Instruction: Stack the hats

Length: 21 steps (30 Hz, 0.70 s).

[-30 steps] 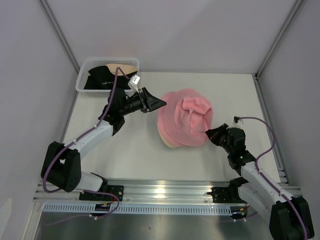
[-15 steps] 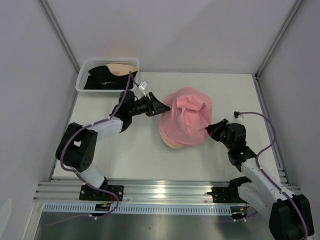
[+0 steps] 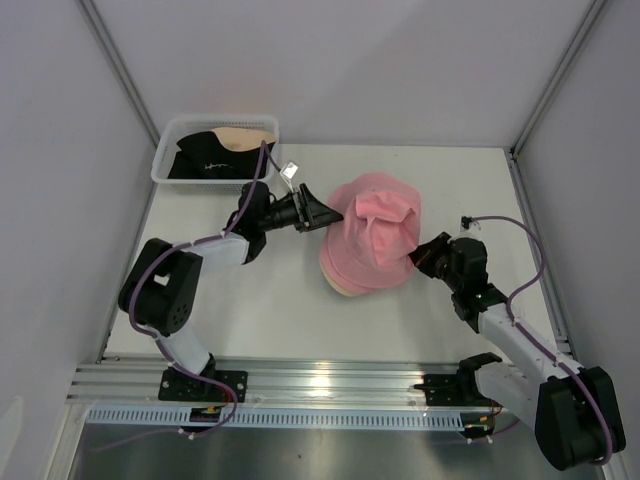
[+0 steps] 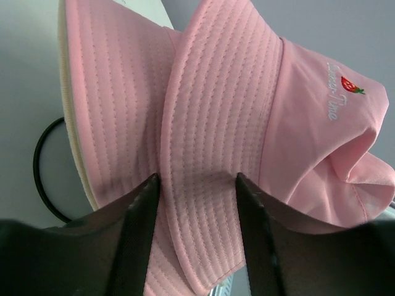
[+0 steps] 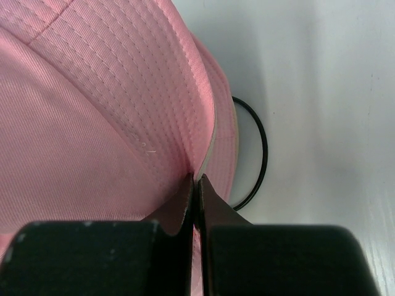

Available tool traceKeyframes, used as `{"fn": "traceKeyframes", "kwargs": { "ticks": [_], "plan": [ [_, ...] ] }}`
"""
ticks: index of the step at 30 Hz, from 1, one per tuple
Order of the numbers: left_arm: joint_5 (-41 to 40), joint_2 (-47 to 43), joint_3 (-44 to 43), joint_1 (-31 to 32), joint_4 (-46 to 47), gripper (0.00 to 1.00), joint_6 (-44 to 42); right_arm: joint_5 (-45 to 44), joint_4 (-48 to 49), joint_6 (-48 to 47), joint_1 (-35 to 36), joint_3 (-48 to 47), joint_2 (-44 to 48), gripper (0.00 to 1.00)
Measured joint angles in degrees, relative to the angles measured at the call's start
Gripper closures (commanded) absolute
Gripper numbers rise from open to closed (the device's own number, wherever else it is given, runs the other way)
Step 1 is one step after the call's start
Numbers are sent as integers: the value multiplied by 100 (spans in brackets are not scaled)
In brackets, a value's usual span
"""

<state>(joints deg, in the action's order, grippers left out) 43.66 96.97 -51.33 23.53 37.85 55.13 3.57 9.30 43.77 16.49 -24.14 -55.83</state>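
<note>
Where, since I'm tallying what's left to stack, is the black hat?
Top view: the black hat lies in the white basket at the far-left corner, beside a beige hat.

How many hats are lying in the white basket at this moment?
2 can be seen: a black hat fills the left part of the white basket, and a beige hat lies at its back right. Others may be hidden beneath them.
</note>
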Motion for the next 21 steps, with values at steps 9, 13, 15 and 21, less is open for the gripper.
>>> {"fn": "traceKeyframes", "kwargs": {
  "ticks": [9,13,15,21],
  "plan": [
    [31,70,-22,-28,-61,99,-131,-50,0,-72,-4,-15,-28,100],
    [-422,-118,-140,-13,-776,99,-457,-166,-116,-111,-11,-129,-24,100],
    [-879,-260,-205,7,-1222,100,-723,-256,-166,-138,-22,-170,-22,100],
    [-2229,-614,-282,160,-2170,99,-1460,-310,264,-133,-55,-155,-455,100]
  ]
}}
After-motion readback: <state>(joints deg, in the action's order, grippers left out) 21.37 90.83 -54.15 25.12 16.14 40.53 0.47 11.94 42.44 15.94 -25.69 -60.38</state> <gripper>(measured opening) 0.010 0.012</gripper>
